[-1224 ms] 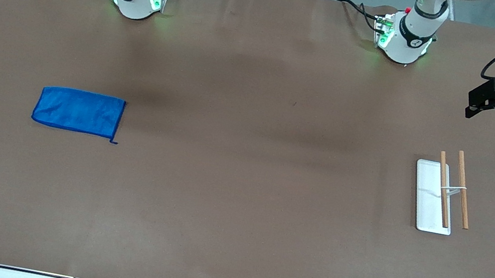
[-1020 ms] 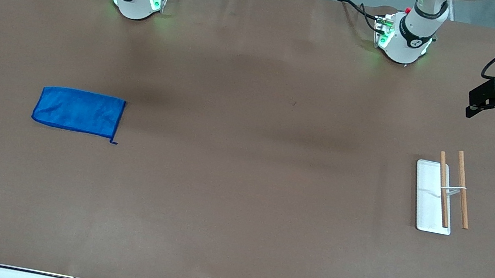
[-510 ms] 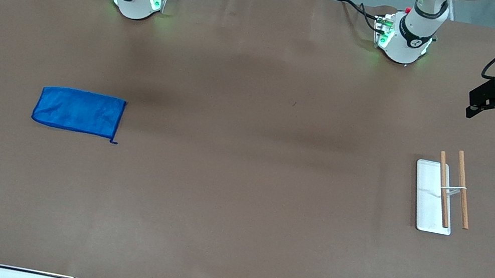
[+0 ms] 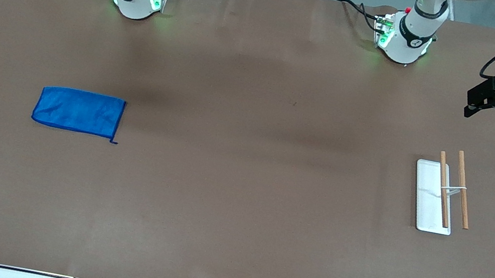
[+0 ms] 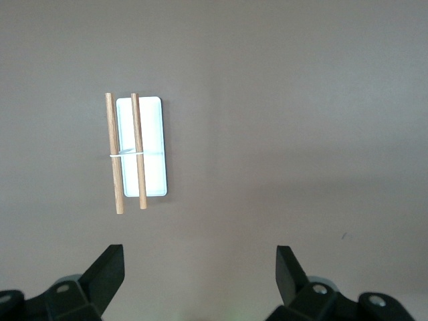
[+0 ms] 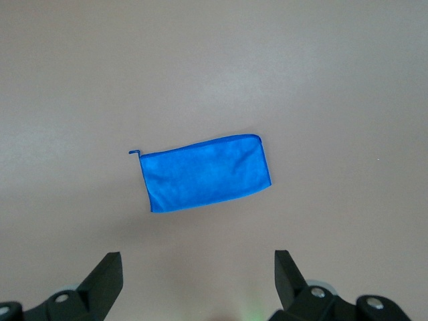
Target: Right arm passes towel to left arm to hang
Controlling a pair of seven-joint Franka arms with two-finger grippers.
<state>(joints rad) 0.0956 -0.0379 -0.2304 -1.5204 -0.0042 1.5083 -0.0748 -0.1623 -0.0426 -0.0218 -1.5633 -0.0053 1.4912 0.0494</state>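
Front view: towel [image 4: 78,110] unmoved, flat.

You get even, diffuse overhead light on the brown counter [image 4: 233,218], with no glare. Soft, broad shadows darken it near the towel [image 4: 78,110], at its edge toward the left arm's end. Green light glows at both arm bases. The wrist views look paler and washed out, and the left claw [image 5: 199,274] and right claw [image 6: 198,277] fingertips appear slightly soft.
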